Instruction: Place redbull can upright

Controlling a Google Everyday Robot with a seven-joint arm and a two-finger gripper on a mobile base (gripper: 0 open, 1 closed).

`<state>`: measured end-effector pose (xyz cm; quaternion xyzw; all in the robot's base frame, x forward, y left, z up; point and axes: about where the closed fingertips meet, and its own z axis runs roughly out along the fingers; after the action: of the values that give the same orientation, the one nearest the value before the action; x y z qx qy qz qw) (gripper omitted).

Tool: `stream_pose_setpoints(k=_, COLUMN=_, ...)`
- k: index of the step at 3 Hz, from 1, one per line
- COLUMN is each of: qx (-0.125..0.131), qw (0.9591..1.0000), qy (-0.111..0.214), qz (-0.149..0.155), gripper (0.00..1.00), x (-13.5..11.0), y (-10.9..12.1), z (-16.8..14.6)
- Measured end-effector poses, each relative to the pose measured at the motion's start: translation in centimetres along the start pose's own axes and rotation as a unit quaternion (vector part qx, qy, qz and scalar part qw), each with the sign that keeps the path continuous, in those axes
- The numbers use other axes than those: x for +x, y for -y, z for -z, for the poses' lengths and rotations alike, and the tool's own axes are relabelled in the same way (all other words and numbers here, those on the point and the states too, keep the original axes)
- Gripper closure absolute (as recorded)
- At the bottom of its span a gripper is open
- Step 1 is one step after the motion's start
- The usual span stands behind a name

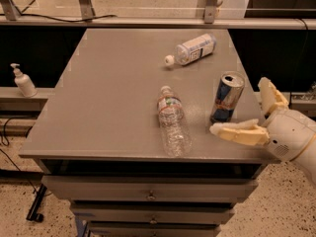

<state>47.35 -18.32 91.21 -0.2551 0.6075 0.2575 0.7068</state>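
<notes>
The redbull can stands upright near the right edge of the grey table, blue and silver with a red mark and a shiny top. My gripper is at the table's front right corner, open and empty. One cream finger lies just in front of the can and the other finger is to the can's right. The can stands free of both fingers.
A clear plastic water bottle lies on its side left of the can. A white-capped bottle with a blue-white label lies at the back right. A soap dispenser stands on a lower shelf at the left. Drawers sit under the table front.
</notes>
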Motion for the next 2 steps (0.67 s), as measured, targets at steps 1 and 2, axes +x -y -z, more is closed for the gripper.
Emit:
stream_pose_setpoints(k=1, qx=-0.001, qw=0.9979, qy=-0.044, qz=0.047, gripper=0.00, x=-5.0, y=-1.1, z=1.7)
stream_pose_setpoints(k=2, qx=0.014, qw=0.9922, qy=-0.076, qz=0.098, gripper=0.00, x=-10.5, y=-1.8, z=2.2)
